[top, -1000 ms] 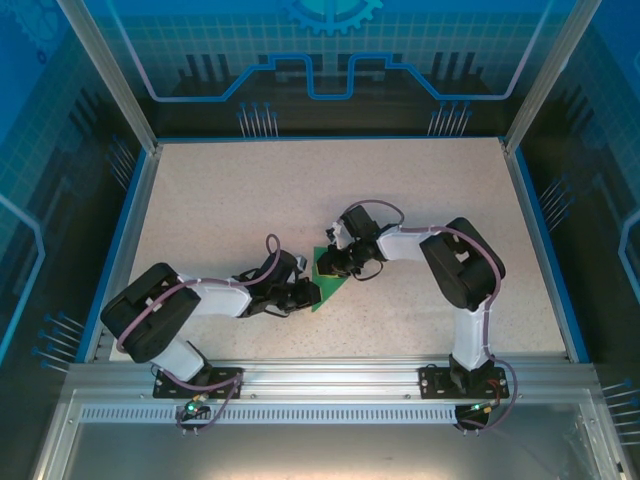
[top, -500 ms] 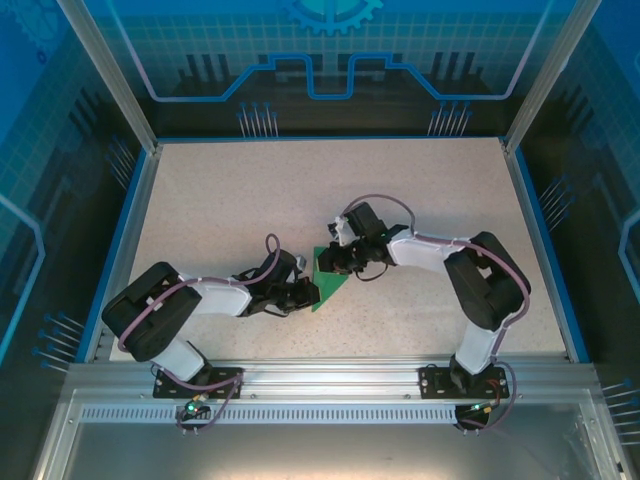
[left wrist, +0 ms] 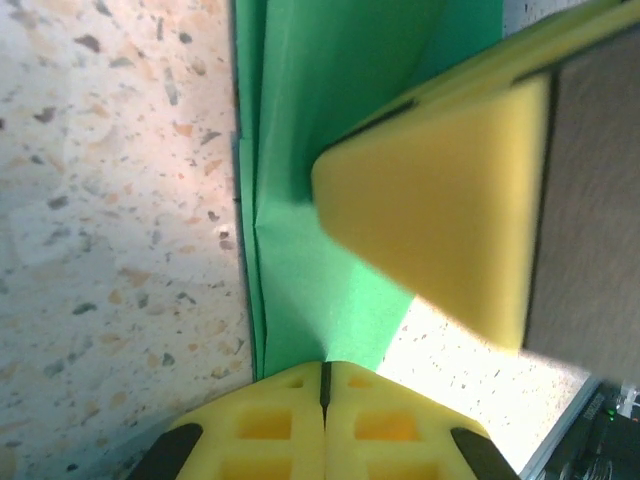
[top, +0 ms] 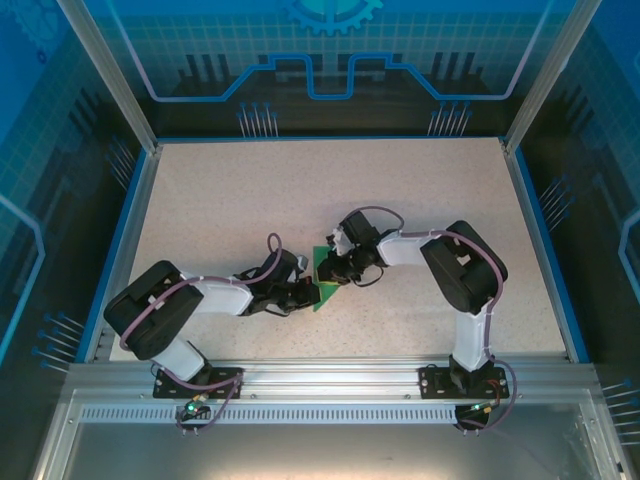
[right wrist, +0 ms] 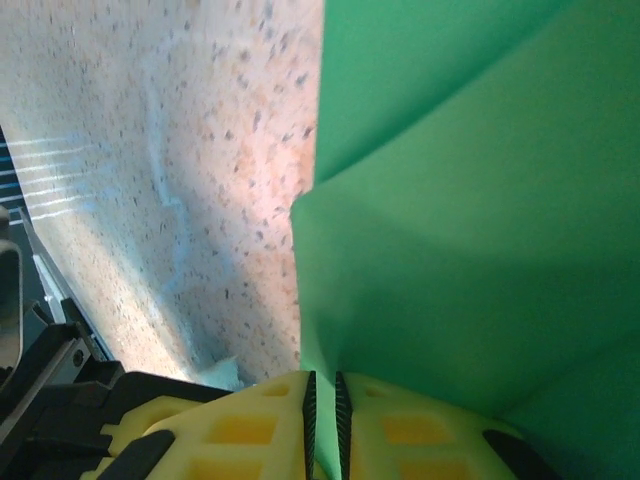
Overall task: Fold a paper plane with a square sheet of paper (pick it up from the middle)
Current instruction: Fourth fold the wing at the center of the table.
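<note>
The right arm's elbow has drawn back in, and the left end effector [left wrist: 323,372] has closed together, pinching one edge of the folded green sheet of paper [top: 326,293]. The right end effector [right wrist: 322,382] is part open at its other side, near the middle of the surface [top: 220,200].

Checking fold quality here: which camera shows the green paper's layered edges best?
The left wrist view: the green paper shows stacked edges down its left side, with the left claw pinching its tip. The right wrist view shows broad green folds beneath the right claw. From the top it is a small green patch between the claws.
</note>
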Robot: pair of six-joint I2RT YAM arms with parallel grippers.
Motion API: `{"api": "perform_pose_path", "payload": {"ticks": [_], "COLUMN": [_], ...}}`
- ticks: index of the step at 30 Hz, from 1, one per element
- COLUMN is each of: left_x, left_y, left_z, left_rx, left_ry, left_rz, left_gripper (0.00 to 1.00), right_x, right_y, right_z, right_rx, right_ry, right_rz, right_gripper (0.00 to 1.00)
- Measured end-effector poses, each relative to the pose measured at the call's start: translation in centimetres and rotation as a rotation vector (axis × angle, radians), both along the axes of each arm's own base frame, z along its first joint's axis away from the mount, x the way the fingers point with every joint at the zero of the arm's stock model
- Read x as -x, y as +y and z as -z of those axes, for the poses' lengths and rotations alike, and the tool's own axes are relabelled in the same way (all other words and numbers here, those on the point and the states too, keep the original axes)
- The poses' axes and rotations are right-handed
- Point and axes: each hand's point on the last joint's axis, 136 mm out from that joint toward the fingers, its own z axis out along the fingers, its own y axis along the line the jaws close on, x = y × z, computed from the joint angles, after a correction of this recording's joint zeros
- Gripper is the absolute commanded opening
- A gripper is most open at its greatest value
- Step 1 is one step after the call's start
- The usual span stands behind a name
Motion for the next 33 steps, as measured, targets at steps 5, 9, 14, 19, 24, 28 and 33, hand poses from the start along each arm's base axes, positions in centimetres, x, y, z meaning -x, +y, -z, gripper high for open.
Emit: {"api": "perform_pose_path", "payload": {"ticks": [5,9,14,19,24,28,33], "left_x": [-0.2,-0.4,-0.5,-0.5,-0.5,-0.5,-0.6], "left_y": [-0.3,-0.7,-0.7,-0.7,-0.8,-0.8,-0.8], "left_z": [0.1,0.2,0.2,0.2,0.1,0.1,0.1], "left_rx": [0.004,0.015,0.018,0.019,0.022,0.022,0.023], "left_ry": [0.003,0.000,-0.003,-0.005,-0.008,-0.009,-0.009], "left_rz": [0.007,0.012,0.013,0.012,0.012,0.013,0.012], "left_gripper": [0.01,0.01,0.00,0.00,0.00,0.00,0.00], "right_x": [-3.0,-4.6,-5.8,-7.7,-9.2,-12.2,-15.0], "right_y": [-1.6,-2.2,-2.7,-3.4,-4.1,-6.5,-9.0], "right_z": [-0.1,-0.1,-0.1,-0.2,-0.2,-0.3,-1.1], "right_rx": [-0.001,-0.007,-0.006,-0.013,-0.011,0.020,0.046], "right_ry": [-0.006,0.008,0.025,0.037,0.033,-0.023,-0.081], "right_rz": [0.073,0.102,0.123,0.152,0.173,0.238,0.291], "right_gripper": [0.19,0.19,0.19,0.19,0.20,0.20,0.21]}}
